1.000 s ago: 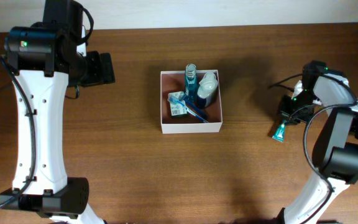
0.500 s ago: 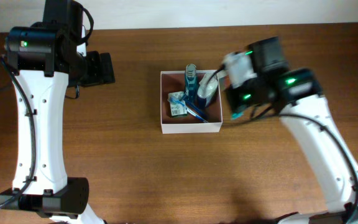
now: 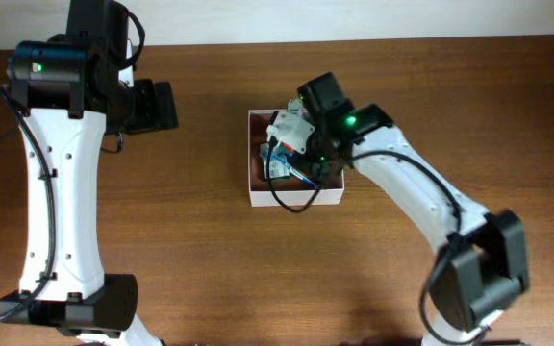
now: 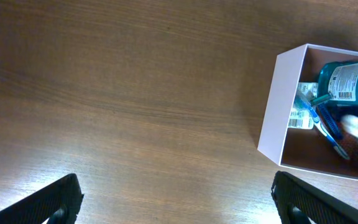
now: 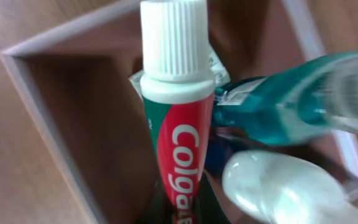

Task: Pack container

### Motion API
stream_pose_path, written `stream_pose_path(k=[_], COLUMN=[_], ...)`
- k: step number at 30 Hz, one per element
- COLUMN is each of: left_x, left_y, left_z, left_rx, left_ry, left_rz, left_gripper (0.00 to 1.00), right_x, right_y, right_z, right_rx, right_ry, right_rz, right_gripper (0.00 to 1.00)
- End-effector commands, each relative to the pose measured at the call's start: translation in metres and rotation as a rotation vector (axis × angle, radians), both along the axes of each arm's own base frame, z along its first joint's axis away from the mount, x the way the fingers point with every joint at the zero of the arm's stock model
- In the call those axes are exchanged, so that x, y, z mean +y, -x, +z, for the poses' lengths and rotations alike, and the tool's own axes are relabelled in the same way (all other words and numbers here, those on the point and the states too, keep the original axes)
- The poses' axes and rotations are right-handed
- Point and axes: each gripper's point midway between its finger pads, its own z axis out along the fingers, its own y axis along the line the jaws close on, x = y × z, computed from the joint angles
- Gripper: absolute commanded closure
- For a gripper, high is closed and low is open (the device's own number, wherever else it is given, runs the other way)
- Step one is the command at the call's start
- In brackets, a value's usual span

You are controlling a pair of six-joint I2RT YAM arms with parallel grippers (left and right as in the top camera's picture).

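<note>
The container (image 3: pixel 296 199) is a square white-walled box with a pinkish-brown inside at the table's middle; it also shows in the left wrist view (image 4: pixel 278 106) and the right wrist view (image 5: pixel 23 56). My right gripper (image 3: pixel 301 144) hangs over it, starting to open around a red and green Colgate toothpaste tube (image 5: pixel 176 124) with a white cap, held cap-first over the box; the fingers (image 5: pixel 182 208) are at its tail end. Inside lie a blue mouthwash bottle (image 5: pixel 278 112), a white bottle (image 5: pixel 284 186), a blue toothbrush (image 4: pixel 328 124) and a small packet (image 4: pixel 300 115). My left gripper (image 3: pixel 157 106) is open and empty over bare wood (image 4: pixel 179 199), left of the box.
The brown wooden table (image 3: pixel 200 269) runs all round the box. The table's far edge meets a pale wall (image 3: pixel 354 19) at the top of the overhead view. The left arm's white links (image 3: pixel 51 211) stand along the left side.
My right arm has swung from the table's right side leftwards to above the container, carrying the toothpaste tube that lay on the table there. The left arm has not moved.
</note>
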Motion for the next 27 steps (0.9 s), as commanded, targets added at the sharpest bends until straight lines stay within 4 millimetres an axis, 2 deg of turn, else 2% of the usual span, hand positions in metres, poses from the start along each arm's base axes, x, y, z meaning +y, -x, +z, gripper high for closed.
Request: stream_pose_path(k=[1,2,5,8,11,16,18,20,23,27], left_x=[0.001,0.001,0.001,0.001,0.001,0.001,0.001,0.001,0.001,0.001], left_y=[0.001,0.001,0.001,0.001,0.001,0.001,0.001,0.001,0.001,0.001], left_z=[0.005,0.005,0.005,0.005,0.005,0.005,0.005,0.005,0.005,0.005], left_rx=[-0.016,-0.015,-0.015,-0.016,-0.016,-0.016,-0.016,-0.016,-0.015,-0.015], left_ry=[-0.010,-0.010,-0.010,-0.010,-0.010,-0.010,-0.010,-0.010,-0.010,-0.010], left_rz=[-0.009,-0.009,-0.009,-0.009,-0.009,-0.009,-0.009,-0.009,-0.009,-0.009], left_gripper=[0.01,0.01,0.01,0.01,0.01,0.01,0.01,0.01,0.01,0.01], right_x=[-0.006,-0.005,-0.004,-0.002,-0.006,-0.022,-0.025,-0.031,-0.052,-0.099], right_y=[-0.004,-0.003,-0.002,-0.001,0.010,0.044,0.051,0.058,0.064,0.066], right_z=[-0.009,-0.006,0.018,0.061,0.100,0.170,0.194,0.208,0.229,0.259], right_rx=[-0.005,-0.006,-0.013,-0.005,0.017,0.003,-0.038,-0.066,-0.141,-0.237], right_ry=[0.046,0.038,-0.005,-0.105,-0.169,-0.207,-0.240,-0.252,-0.256,-0.295], right_rz=[-0.004,-0.019,-0.090,-0.266,-0.382,-0.404,-0.399,-0.401,-0.456,-0.596], right_gripper=[0.15,0.02,0.02,0.01,0.01,0.01,0.01,0.01,0.01,0.01])
